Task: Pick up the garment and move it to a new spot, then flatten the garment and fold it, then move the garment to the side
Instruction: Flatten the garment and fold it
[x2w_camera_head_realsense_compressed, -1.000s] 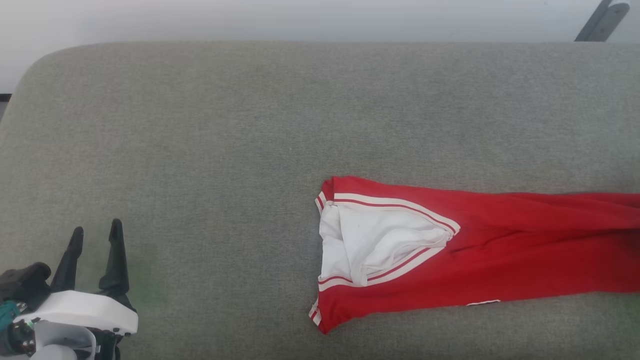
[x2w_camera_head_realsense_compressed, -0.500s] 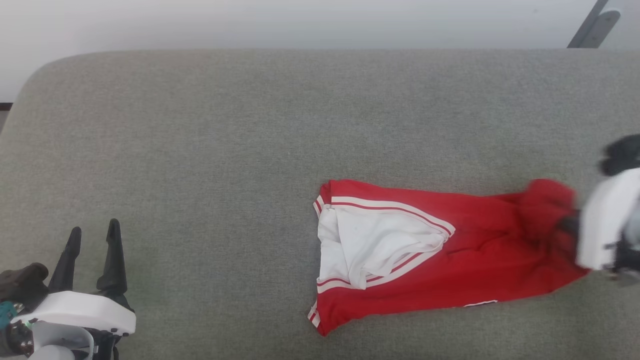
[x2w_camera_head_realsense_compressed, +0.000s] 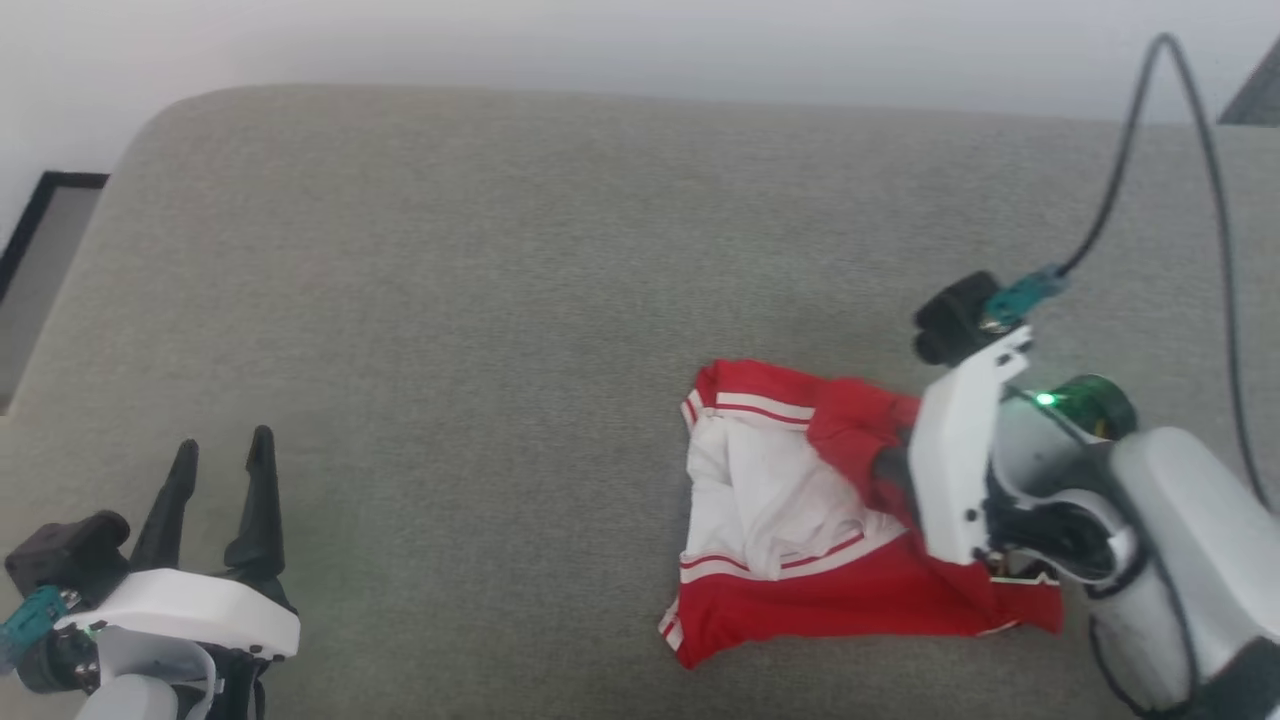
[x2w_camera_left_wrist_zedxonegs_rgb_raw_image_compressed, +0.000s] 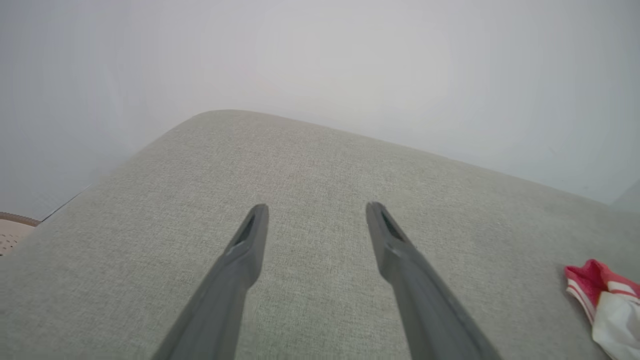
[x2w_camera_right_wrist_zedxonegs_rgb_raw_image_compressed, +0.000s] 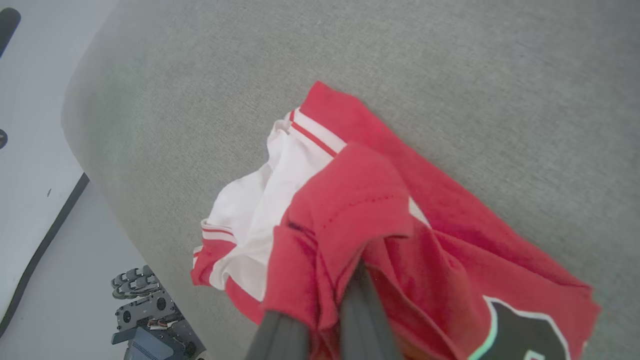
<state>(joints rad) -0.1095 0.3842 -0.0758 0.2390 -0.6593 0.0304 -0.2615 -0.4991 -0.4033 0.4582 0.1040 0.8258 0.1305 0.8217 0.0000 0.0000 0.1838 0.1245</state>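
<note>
The garment (x2w_camera_head_realsense_compressed: 800, 590) lies on the right half of the cushion (x2w_camera_head_realsense_compressed: 500, 300), nearer its front edge than its back, with its long axis running left to right. Its white sleeve end points toward the cushion's left edge. The right gripper (x2w_camera_head_realsense_compressed: 893, 470) is at the garment's right end, fingers pressed together on a bunch of red cloth, which it holds lifted and doubled over the part lying flat. Any fold from here would likely travel leftward along that long axis, so the right arm is the one placed for it. The left gripper (x2w_camera_head_realsense_compressed: 224, 440) hovers with fingers spread by the front left corner, well apart from the garment. A cable (x2w_camera_head_realsense_compressed: 1200, 150) arches behind the right arm, away from the cloth.
</note>
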